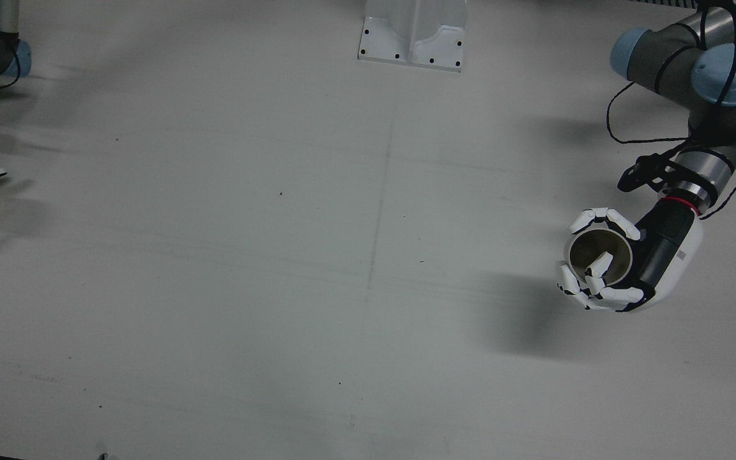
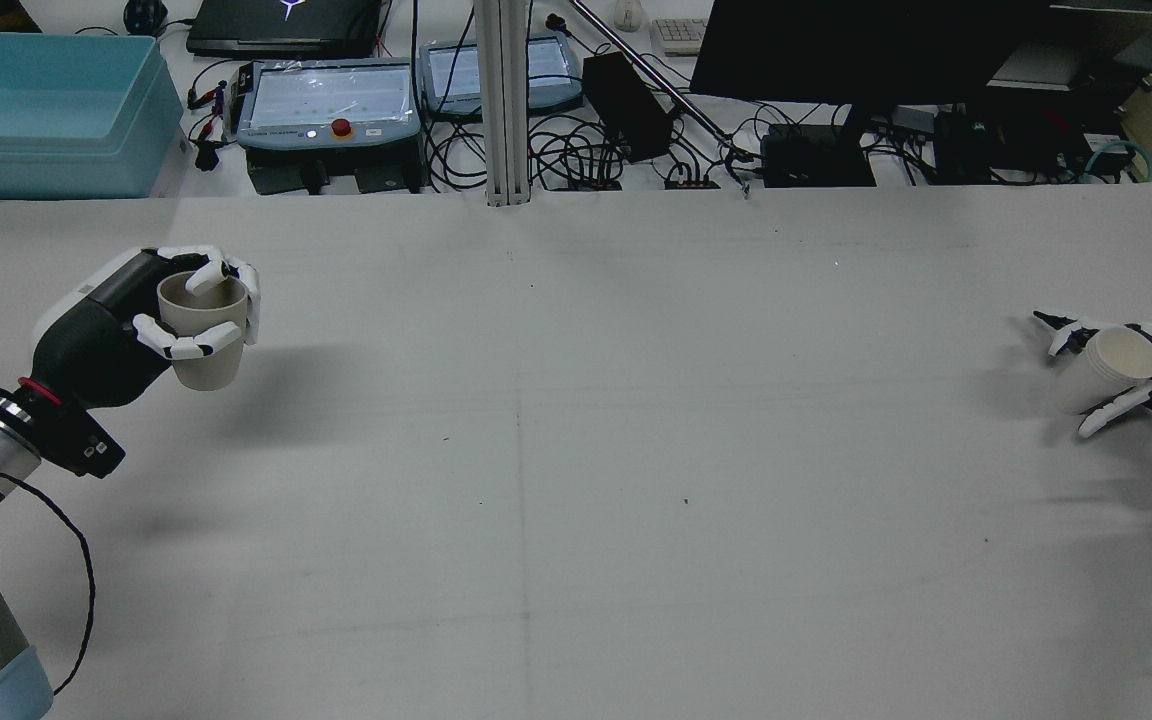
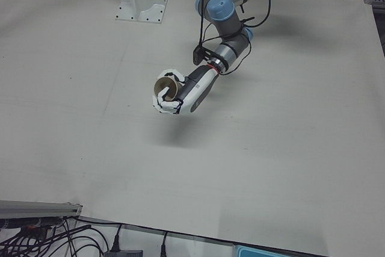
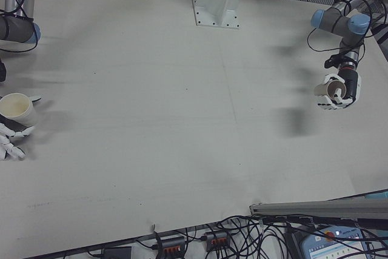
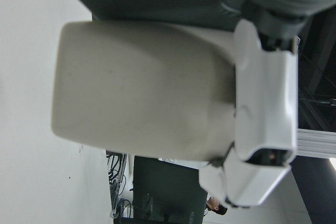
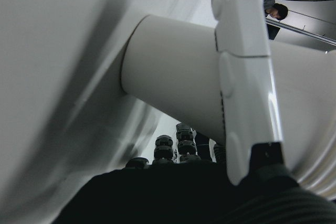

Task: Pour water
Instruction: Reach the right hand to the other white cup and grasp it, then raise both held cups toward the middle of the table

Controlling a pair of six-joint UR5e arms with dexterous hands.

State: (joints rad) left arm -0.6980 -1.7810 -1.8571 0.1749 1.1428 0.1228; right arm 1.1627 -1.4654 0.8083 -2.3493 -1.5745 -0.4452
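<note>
Left hand [image 2: 151,320] grasps a beige paper cup [image 2: 202,340] upright, lifted at rear view's left edge, presumably to avoid spilling. Right hand [image 2: 1131,385] wraps a white paper cup [image 2: 1106,368] at right edge; cups well apart, pour not yet begun

My left hand [image 2: 151,315] is raised off the bench, fingers [image 1: 604,217] curled round a beige cup [image 2: 203,335] held upright, one fingertip hooked over its rim; left forearm angled in from the near corner, wrist bent; my right hand [image 2: 1151,385] sits low at the far right edge, fingers [image 2: 1111,412] wrapped about a white cup [image 2: 1111,368] held upright; right arm mostly out of frame.
</note>
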